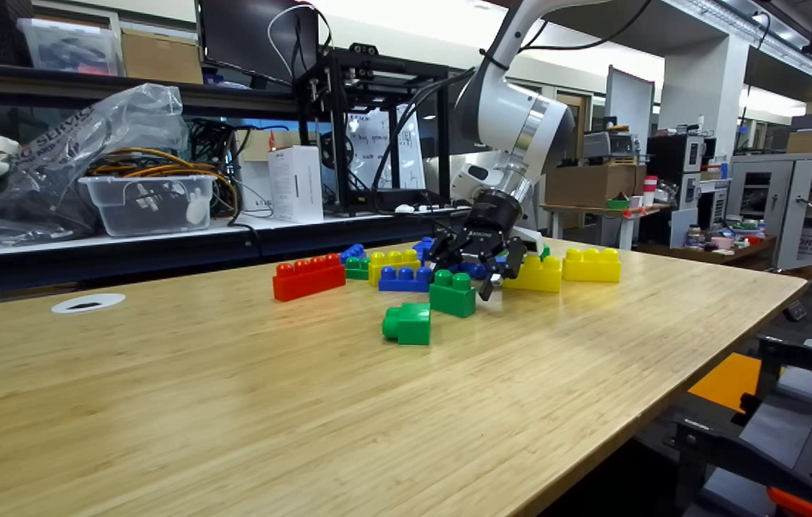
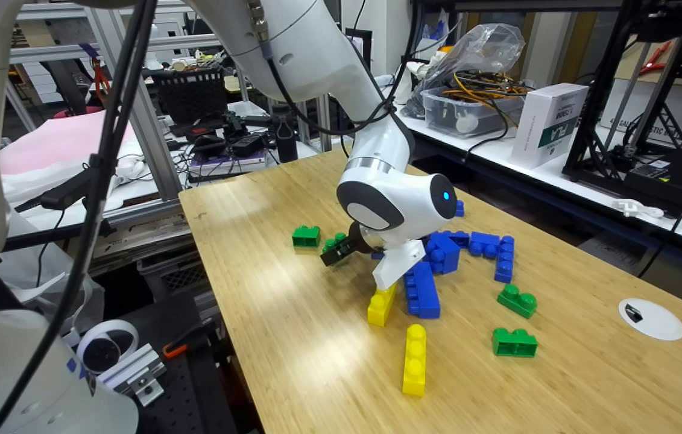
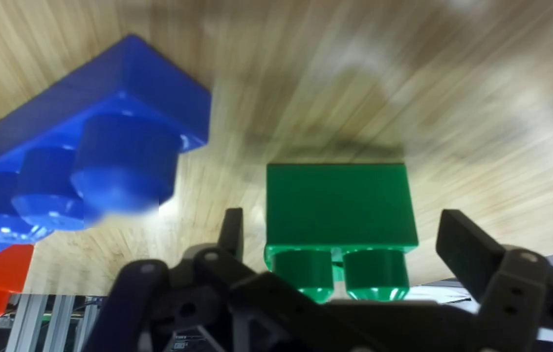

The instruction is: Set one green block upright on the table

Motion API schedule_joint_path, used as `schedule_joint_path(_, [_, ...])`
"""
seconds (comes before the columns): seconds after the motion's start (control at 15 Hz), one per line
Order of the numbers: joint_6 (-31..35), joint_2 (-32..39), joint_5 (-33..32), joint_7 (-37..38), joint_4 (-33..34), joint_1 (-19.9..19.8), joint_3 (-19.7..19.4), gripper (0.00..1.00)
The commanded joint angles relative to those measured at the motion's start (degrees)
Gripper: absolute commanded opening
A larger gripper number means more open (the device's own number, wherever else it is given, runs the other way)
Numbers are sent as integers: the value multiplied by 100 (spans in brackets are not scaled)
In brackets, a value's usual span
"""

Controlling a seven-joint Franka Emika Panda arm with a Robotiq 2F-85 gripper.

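Claw (image 3: 341,229) parted around green block (image 3: 340,208), light-wood table (image 1: 291,416), cluttered shelves (image 1: 111,93)

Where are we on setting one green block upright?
Done: a green block stands on the table, studs up, in an exterior view.
In hand: nothing gripped; in the wrist view the gripper is open, with a gap on each side of the block.
Left: probably just backing the gripper away, since it straddles the block.

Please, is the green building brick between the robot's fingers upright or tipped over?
Upright: in an exterior view, the green building brick stands on the wooden table, its studs pointing up.
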Motion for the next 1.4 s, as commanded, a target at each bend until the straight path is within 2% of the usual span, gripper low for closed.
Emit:
schedule_joint_path(0.0, [81, -150, 85, -107, -147, 60, -36, 100])
schedule_joint_path(0.8, [1105, -1405, -19, 573, -1182, 595, -44, 100])
schedule_joint_path(1.13, [2048, -1885, -215, 1322, -1606, 892, -11, 100])
schedule_joint_path(1.33, [2693, -2100, -501, 2015, -1846, 1069, 17, 100])
